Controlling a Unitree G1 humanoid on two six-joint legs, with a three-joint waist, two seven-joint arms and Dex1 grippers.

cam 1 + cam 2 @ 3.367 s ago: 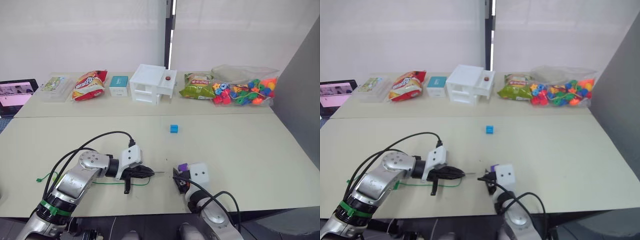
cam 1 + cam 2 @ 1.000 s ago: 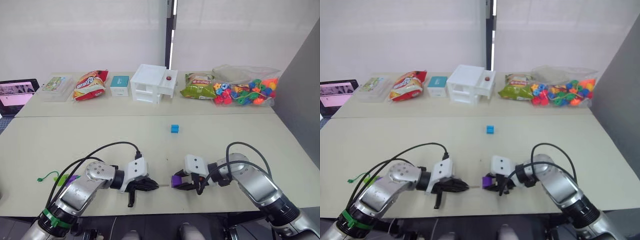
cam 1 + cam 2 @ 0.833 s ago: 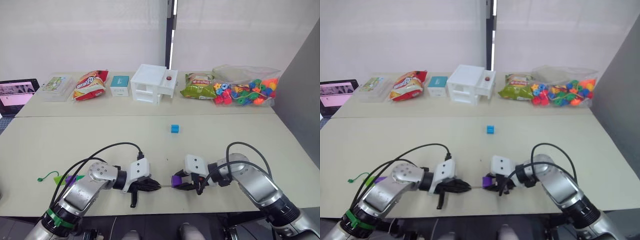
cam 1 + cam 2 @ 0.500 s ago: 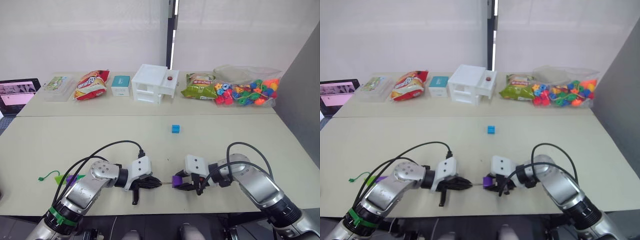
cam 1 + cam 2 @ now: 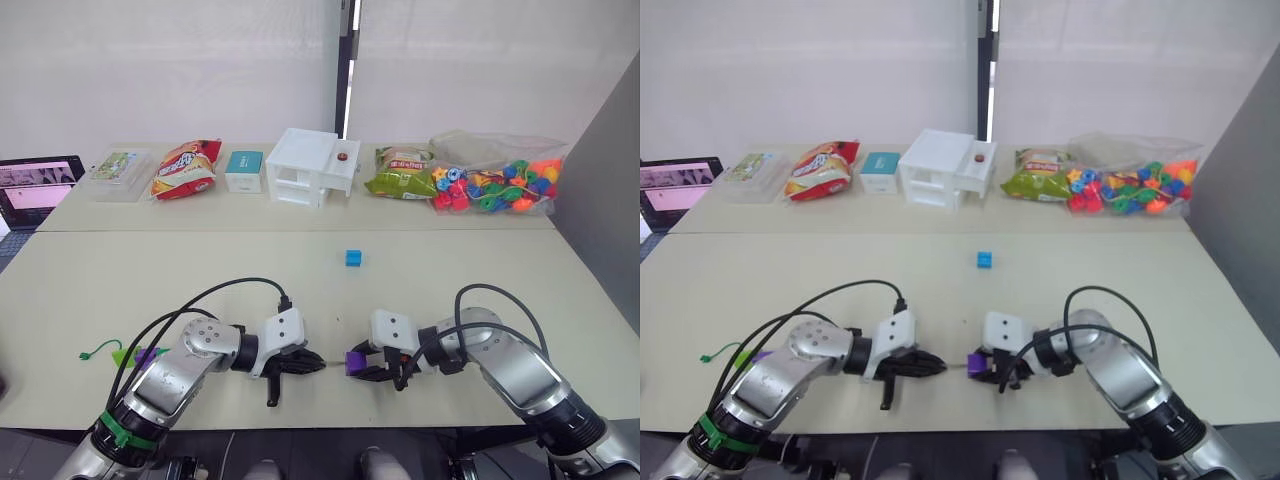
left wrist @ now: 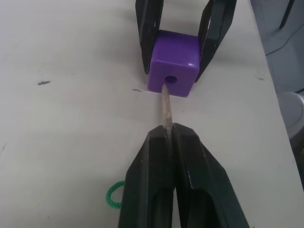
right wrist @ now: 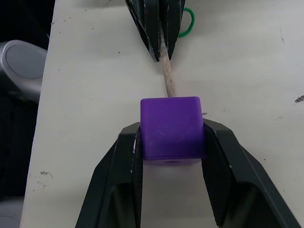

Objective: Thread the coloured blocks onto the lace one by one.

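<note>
A pale desk [image 5: 500, 270] stands before white curtains, with snack bags and a bag of beads [image 5: 495, 185] along its far edge. At the near edge, the right hand [image 7: 170, 156] grips a purple block [image 7: 171, 128] between its two fingers. The left hand [image 6: 169, 137] is closed on the lace [image 6: 166, 111], whose stiff tip touches the block just beside its hole. A blue block [image 5: 353, 258] lies farther back, mid-desk. Another purple block [image 5: 143, 355] sits near left.
</note>
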